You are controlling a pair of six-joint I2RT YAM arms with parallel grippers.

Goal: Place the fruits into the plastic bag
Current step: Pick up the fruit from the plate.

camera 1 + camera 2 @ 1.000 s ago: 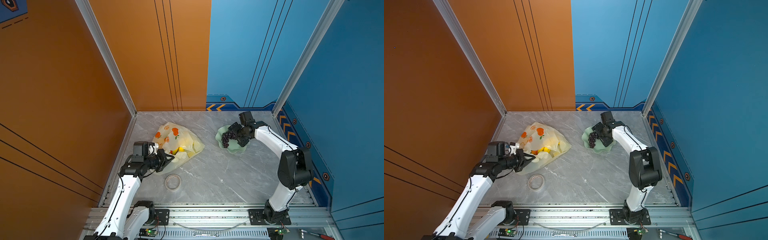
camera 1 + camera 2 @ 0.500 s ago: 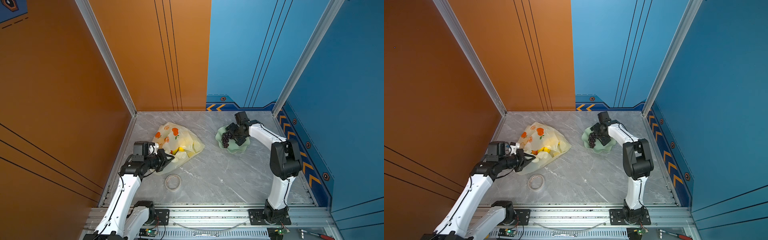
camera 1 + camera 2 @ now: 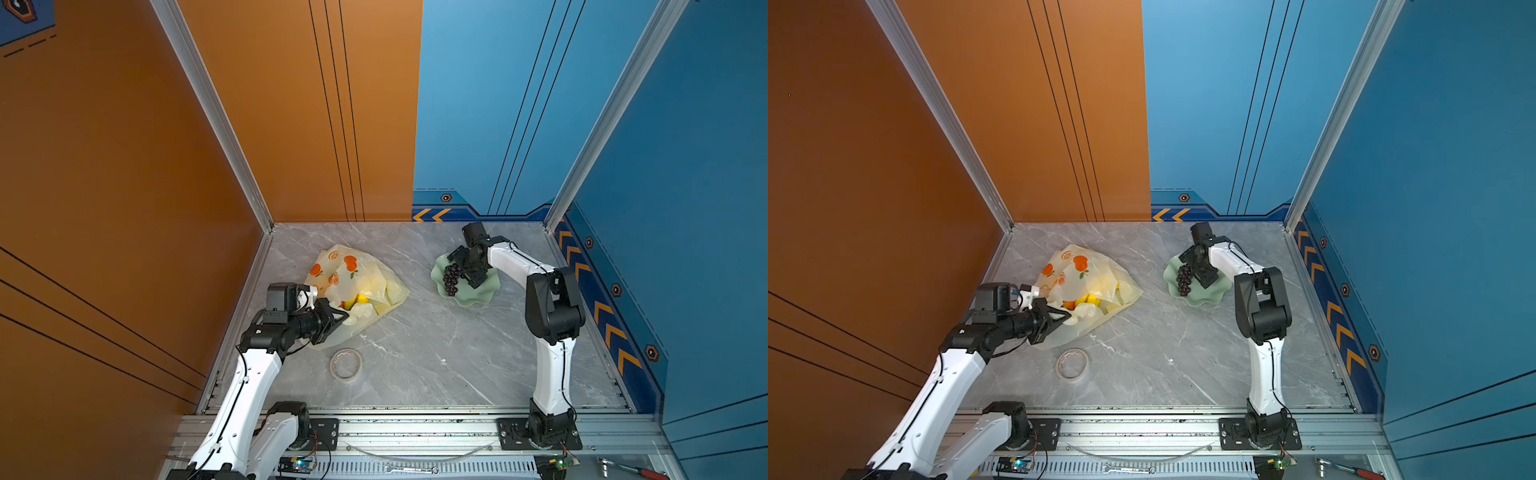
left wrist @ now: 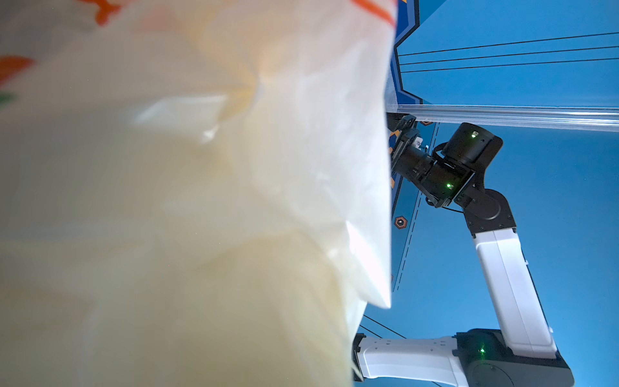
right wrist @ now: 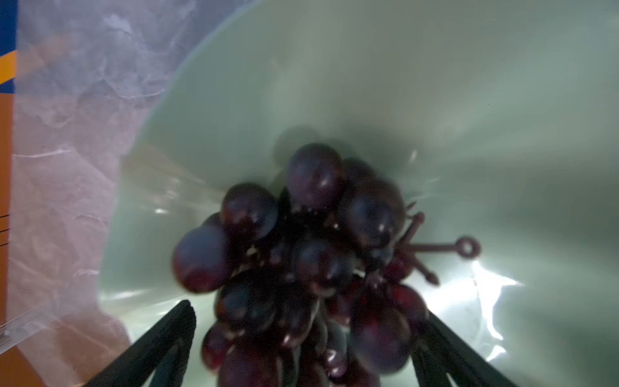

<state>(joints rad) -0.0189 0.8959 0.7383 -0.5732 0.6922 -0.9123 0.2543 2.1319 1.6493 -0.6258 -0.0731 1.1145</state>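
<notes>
The dark purple grapes (image 5: 301, 261) lie in the pale green dish (image 3: 478, 298). The right gripper (image 5: 308, 315) straddles them, jaws spread wide and unclenched. Well apart on the marble table (image 3: 436, 353) lies the plastic bag (image 3: 357, 272), with yellow and orange fruits (image 3: 357, 300) inside it. The left gripper (image 3: 338, 316) is clenched on the bag's edge.

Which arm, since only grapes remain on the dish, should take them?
Right. Its open gripper straddles the grapes on the dish, while the left gripper is shut on the plastic bag, holding it.
</notes>
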